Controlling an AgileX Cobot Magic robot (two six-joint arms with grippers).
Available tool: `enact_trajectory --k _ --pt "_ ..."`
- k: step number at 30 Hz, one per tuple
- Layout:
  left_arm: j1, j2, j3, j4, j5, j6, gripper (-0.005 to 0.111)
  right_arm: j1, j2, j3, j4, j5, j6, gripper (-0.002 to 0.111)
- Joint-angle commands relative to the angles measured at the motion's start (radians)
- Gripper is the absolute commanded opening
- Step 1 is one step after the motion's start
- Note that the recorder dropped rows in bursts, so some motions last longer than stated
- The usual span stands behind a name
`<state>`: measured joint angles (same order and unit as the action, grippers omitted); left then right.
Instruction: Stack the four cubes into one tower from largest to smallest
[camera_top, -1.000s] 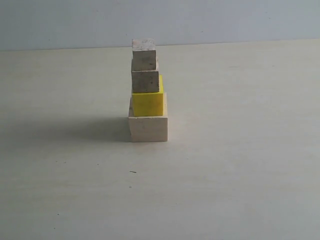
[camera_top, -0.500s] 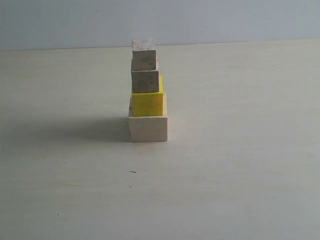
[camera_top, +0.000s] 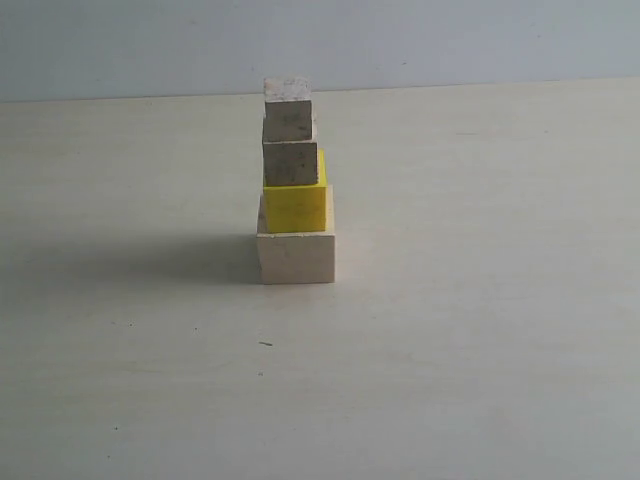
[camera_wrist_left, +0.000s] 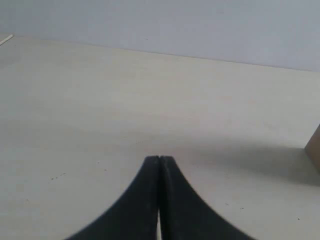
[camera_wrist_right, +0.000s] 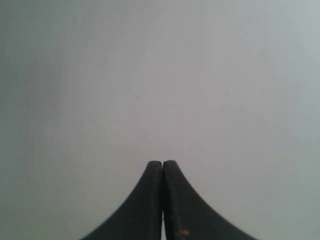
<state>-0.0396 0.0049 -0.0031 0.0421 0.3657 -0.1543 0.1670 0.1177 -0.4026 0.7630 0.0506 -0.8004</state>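
Since left gripper (camera_wrist_left: 159, 159) and right gripper (camera_wrist_right: 162, 162) are both closed empty, a stray bump could topple the left-crowded tower (camera_top: 296, 208), imo.

Sole obstacle: tower (camera_top: 293, 190) of four cubes, upright, centre-left on table (camera_top: 480, 330). Open tabletop to L, R and near side of it gives passage; widest stretch lies to R. Narrower strip on far side, ending at wall (camera_top: 450, 40). Space above top cube (camera_top: 287, 100) unobstructed.
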Motion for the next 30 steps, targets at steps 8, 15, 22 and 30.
enact_trajectory --k 8,15,22,30 --pt "0.002 -0.005 0.003 -0.008 -0.007 -0.003 0.000 -0.004 -0.118 0.309 -0.693 0.171 0.709 0.000" --pt "0.002 -0.005 0.003 -0.008 -0.007 -0.003 0.000 -0.010 -0.118 0.339 -0.719 0.203 0.714 0.000" --pt "0.002 -0.005 0.003 -0.008 -0.007 -0.003 0.000 -0.122 -0.118 0.339 -0.714 0.254 0.718 0.000" --pt "0.002 -0.005 0.003 -0.008 -0.007 -0.003 0.000 -0.120 -0.118 0.403 -0.710 0.265 0.733 0.000"
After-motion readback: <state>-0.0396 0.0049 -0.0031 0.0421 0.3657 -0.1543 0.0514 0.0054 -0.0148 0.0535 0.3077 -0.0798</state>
